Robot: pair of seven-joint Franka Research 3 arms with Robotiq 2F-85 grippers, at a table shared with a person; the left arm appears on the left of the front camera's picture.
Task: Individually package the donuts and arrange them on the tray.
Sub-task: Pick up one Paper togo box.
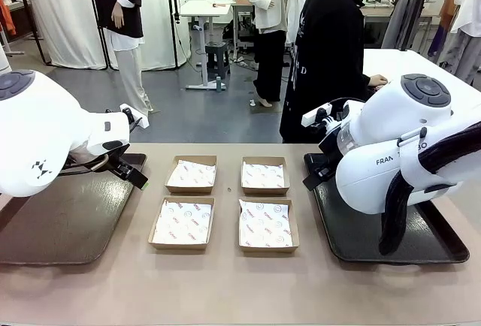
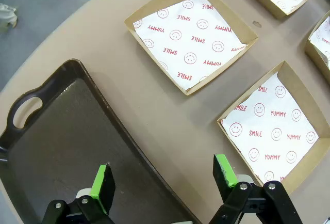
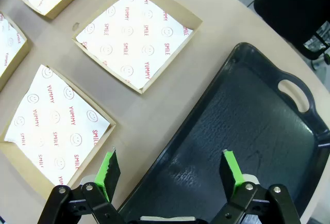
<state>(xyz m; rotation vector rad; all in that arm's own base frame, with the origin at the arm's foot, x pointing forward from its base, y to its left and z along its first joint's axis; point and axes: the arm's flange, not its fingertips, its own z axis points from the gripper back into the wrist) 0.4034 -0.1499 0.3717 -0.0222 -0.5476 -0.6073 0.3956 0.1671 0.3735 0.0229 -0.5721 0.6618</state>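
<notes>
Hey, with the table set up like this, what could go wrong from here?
1. The left end effector hangs open right over the rim of the left tray; going straight down, a finger might hit it.
2. The paper in the near right box sits skewed, one corner up on the wall, so it may snag or slide when something goes in.

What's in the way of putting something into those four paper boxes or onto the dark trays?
Nothing visible is. Each of the four boxes holds just its printed paper. The left tray and right tray lie bare. The left tool and right tool hang open above the trays' inner edges.
</notes>
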